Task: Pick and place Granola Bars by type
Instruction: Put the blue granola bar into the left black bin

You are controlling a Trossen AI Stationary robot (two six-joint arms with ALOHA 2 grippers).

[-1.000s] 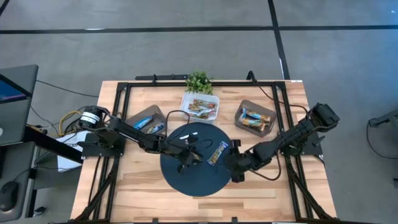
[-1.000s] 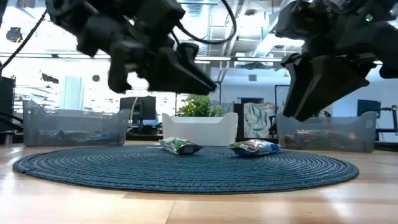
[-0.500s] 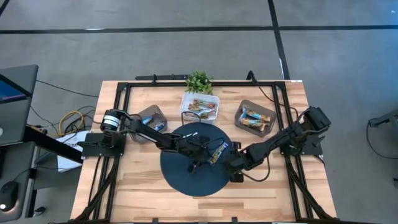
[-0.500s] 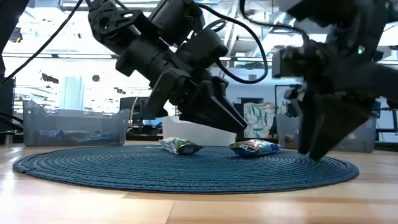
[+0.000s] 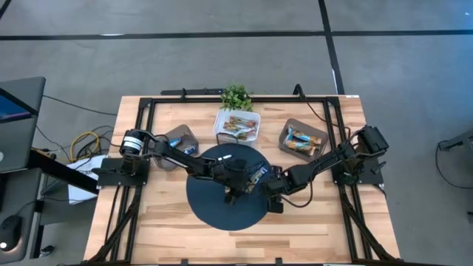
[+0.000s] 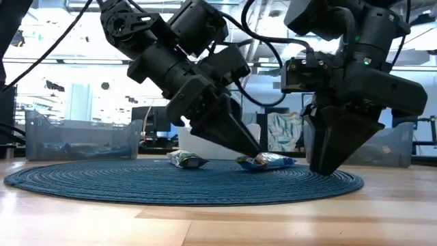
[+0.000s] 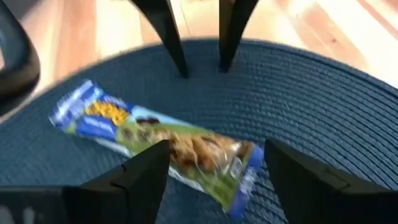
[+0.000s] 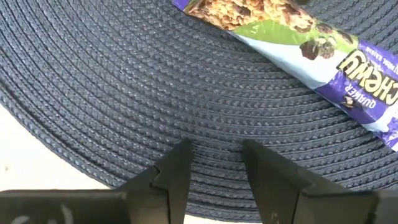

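Observation:
Two Granola Bars lie on the round dark blue mat (image 5: 214,207): one in a blue and green wrapper (image 7: 155,140), also in the low view (image 6: 268,161), and a second (image 6: 186,160) farther left. My left gripper (image 7: 214,165) slants down over the first bar, open, one finger on each side of the bar's end. My right gripper (image 8: 214,158) points steeply down at the mat near its right edge, open with a narrow gap and nothing between the fingers. The bar (image 8: 298,37) lies just beyond it. My left gripper stands astride the bar's end (image 7: 236,165), slanting down from the table's left. I cannot tell whether its fingertips (image 6: 256,152) touch the wrapper. My right gripper sets its fingertips (image 8: 180,155) on the mat's woven surface (image 8: 214,134) near the right rim, from above.
Three bins stand along the far side: a grey one (image 5: 179,138) at the left, a white one (image 5: 238,125) in the middle, a grey one (image 5: 303,140) at the right, each with bars inside. A small green plant (image 5: 236,96) stands behind the white bin.
My left gripper has come down and toward the table's right, onto the right-hand bar. My right gripper has sunk toward the mat. The mat has slid a little toward the table's left, carrying both bars with it.

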